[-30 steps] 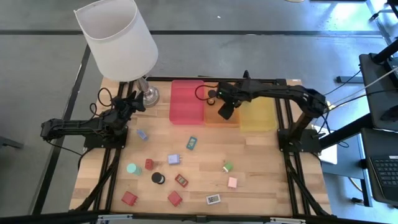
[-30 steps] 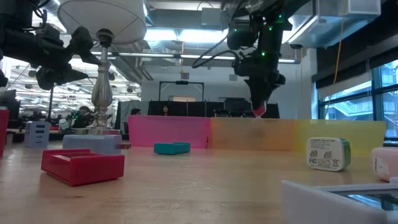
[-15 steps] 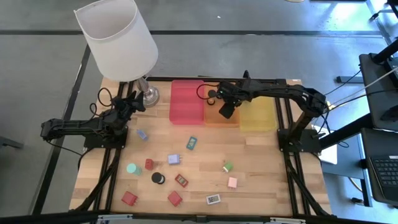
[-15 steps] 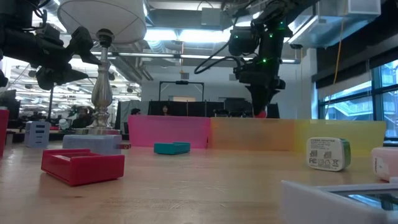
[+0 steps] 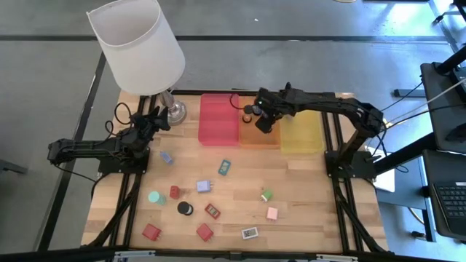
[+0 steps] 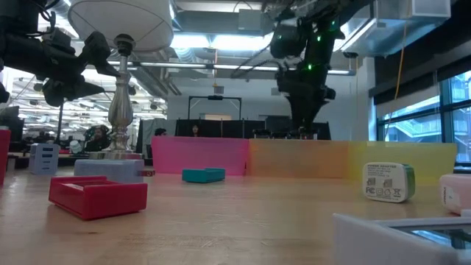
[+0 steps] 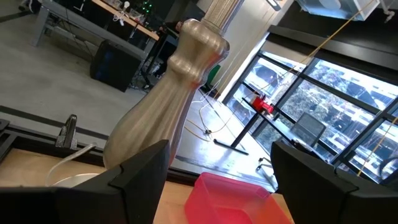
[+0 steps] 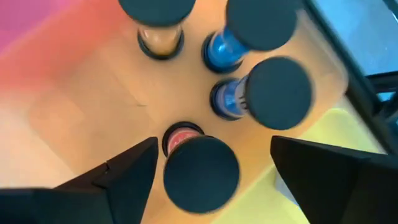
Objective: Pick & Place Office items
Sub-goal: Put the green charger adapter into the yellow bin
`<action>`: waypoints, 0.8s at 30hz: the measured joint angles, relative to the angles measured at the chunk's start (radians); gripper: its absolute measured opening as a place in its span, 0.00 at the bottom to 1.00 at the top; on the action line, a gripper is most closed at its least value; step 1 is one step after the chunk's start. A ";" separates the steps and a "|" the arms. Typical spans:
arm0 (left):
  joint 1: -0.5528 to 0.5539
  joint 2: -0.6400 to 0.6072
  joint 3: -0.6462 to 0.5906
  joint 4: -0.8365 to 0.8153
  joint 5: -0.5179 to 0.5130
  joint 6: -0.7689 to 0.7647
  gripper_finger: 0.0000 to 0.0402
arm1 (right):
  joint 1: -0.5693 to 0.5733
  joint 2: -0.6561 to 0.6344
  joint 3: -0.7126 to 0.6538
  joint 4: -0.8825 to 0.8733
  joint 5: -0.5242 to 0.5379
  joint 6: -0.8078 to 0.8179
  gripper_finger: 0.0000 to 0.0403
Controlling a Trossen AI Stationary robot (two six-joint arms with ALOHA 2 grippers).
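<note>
The right arm's end effector hangs over the translucent orange plastic tray at the far edge of the wooden tabletop, its two dark fingers spread apart and holding nothing. The right wrist view looks straight down between them into that tray, where four black round cylinders stand upright in a close cluster: one with a pink band directly below the open fingers, two with blue bands side by side, and one with a tan band a little apart. A translucent red plastic tray adjoins the orange one on one side and a translucent yellow plastic tray on the other.

The left arm's end effector waits near the silver base of the white-shaded lamp, its fingers wide apart and empty.

The other office items lie scattered on the near half of the tabletop: a teal flat block, a lavender cube, a black cylinder on its end, a mint-topped cylinder, several red blocks, a green cube, a pink cube and a white flat block.
</note>
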 joint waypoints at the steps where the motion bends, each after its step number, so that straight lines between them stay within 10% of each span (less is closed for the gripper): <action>1: 0.000 0.000 0.000 0.000 0.000 0.000 0.69 | -0.001 -0.013 0.011 -0.011 -0.001 -0.005 0.79; 10: 0.000 0.000 0.000 0.000 0.000 0.000 0.69 | 0.045 -0.220 0.035 -0.111 -0.048 -0.137 0.81; 24: 0.000 0.000 0.000 0.000 0.001 0.000 0.69 | 0.237 -0.467 -0.223 0.068 -0.455 -0.482 0.81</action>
